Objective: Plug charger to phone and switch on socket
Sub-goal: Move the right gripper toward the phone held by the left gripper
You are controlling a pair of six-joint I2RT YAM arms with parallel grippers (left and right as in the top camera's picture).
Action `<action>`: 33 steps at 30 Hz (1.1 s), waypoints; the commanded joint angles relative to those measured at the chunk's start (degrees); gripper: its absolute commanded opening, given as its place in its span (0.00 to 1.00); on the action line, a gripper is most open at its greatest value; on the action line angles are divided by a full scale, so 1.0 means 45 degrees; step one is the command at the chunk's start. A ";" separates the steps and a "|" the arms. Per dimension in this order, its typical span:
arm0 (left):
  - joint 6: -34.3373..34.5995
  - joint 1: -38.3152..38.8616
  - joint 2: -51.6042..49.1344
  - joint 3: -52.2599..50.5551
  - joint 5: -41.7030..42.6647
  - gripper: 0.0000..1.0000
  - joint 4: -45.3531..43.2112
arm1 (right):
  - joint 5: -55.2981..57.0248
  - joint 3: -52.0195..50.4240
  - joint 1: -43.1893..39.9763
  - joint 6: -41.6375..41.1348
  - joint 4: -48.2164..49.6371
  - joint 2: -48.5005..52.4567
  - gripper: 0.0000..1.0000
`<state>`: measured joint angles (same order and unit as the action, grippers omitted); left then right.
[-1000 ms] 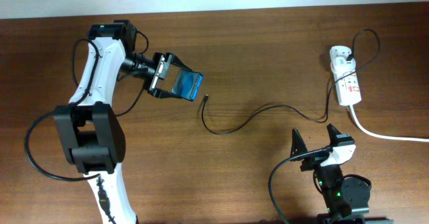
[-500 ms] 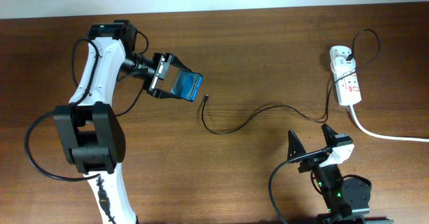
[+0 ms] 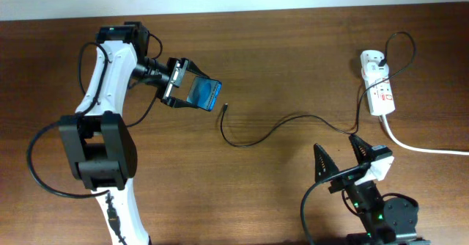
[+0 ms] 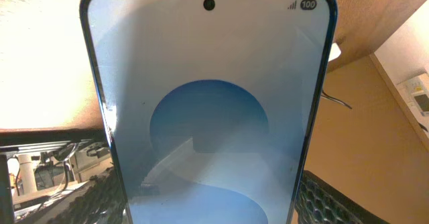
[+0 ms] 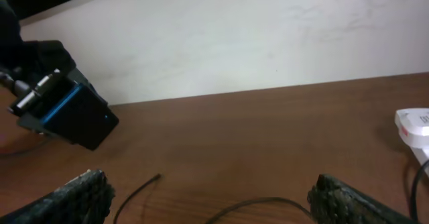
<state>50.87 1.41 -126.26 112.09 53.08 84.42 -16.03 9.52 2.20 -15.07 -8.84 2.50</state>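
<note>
Phone [image 3: 207, 92], glossy blue rectangle clamped in left gripper [image 3: 193, 89], thin black charger [image 3: 256, 140] curved on wooden table [image 3: 293, 54], right gripper [image 3: 335, 144] apart.

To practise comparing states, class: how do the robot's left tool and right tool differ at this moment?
The left tool is shut on the phone; the right tool is open and holds nothing. Seen from overhead, the left tool points sideways, while the right tool points forward toward the charger. Both have two fingers with dark textured pads.
</note>
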 commanded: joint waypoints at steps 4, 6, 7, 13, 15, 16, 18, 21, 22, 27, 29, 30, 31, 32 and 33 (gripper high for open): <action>0.0214 -0.0102 -0.0010 0.0364 0.0248 0.00 0.0015 | -0.0981 0.1554 0.0092 -0.0102 0.0000 0.1938 0.98; 0.0214 -0.0102 -0.0010 0.0364 0.0248 0.00 0.0024 | -0.1083 0.2103 0.0087 -0.0102 -0.0005 0.2778 0.98; 0.0214 -0.0102 -0.0010 0.0364 0.0253 0.00 0.0024 | -0.1209 0.2322 0.0087 -0.0102 -0.0005 0.3118 0.98; 0.0214 -0.0102 -0.0010 0.0364 0.0248 0.00 0.0019 | -0.2331 0.3963 0.0078 -0.0102 -0.0675 0.5319 0.98; 0.0214 -0.0102 -0.0010 0.0364 0.0248 0.00 0.0019 | -0.2642 0.4629 0.0078 -0.0097 -0.0981 0.5945 0.98; 0.0214 -0.0102 -0.0010 0.0364 0.0248 0.00 0.0019 | -0.2657 0.5027 0.0078 -0.0097 -0.1297 0.6271 0.98; 0.0214 -0.0102 -0.0010 0.0364 0.0248 0.00 0.0019 | -0.2783 0.5950 0.0078 -0.0097 -0.2103 0.6951 0.98; 0.0214 -0.0102 -0.0010 0.0364 0.0248 0.00 0.0019 | -0.2929 0.7087 0.0078 -0.0068 -0.3269 0.7742 0.98; 0.0214 -0.0102 -0.0010 0.0364 0.0248 0.00 0.0024 | -0.2973 0.7703 0.0078 -0.0044 -0.3929 0.8145 0.98; 0.0214 -0.0102 -0.0010 0.0364 0.0248 0.00 0.0019 | -0.3929 1.0020 0.0083 -0.0053 -0.6280 0.9335 0.98; 0.0238 -0.0102 -0.0010 0.0364 0.0248 0.00 0.0019 | -0.4386 1.0166 0.0083 -0.0053 -0.6421 0.9360 0.98; 0.0272 -0.0102 -0.0010 0.0364 0.0248 0.00 0.0015 | -0.4260 1.0151 0.0083 -0.0068 -0.6421 0.9408 0.98; 0.0272 -0.0102 -0.0010 0.0364 0.0248 0.00 0.0019 | -0.4352 1.0151 0.0087 -0.0180 -0.6421 0.9520 0.98; 0.0267 -0.0102 -0.0010 0.0364 0.0248 0.00 0.0019 | -0.4352 1.0151 0.0092 -0.0457 -0.6426 0.9602 0.98; 0.0267 -0.0102 -0.0010 0.0364 0.0248 0.00 0.0019 | -0.4352 1.0151 0.0092 -0.0767 -0.6436 0.9734 0.98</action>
<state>51.16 1.41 -126.26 112.31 52.84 84.40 -34.04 54.02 2.20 -15.84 -37.58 45.04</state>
